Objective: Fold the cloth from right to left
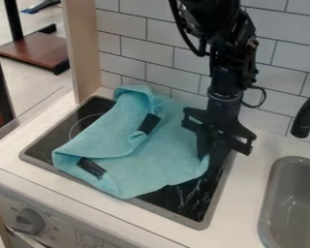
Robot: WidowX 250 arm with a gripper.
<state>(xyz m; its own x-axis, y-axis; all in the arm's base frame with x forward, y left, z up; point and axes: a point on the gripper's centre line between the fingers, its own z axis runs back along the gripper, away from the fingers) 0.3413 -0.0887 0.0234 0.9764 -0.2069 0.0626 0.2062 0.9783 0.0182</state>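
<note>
The black gripper (pixel 210 147) hangs over the right part of the stove, at the right edge of the turquoise cloth (pixel 164 157). Its lower end is dark against the dark stove top, and whether it holds the cloth edge cannot be made out. The cloth lies across the stove top, its left side folded over in a thick, loose layer from the back down to the front left corner. Two black patches show on it, one near the middle and one near the front left.
The black stove top (pixel 190 196) has a raised grey rim. A grey sink (pixel 293 193) with a black faucet (pixel 306 116) stands at the right. White tiles (pixel 158 53) rise behind, and a wooden post (pixel 84 48) stands at the back left. A knob (pixel 29 220) is on the front panel.
</note>
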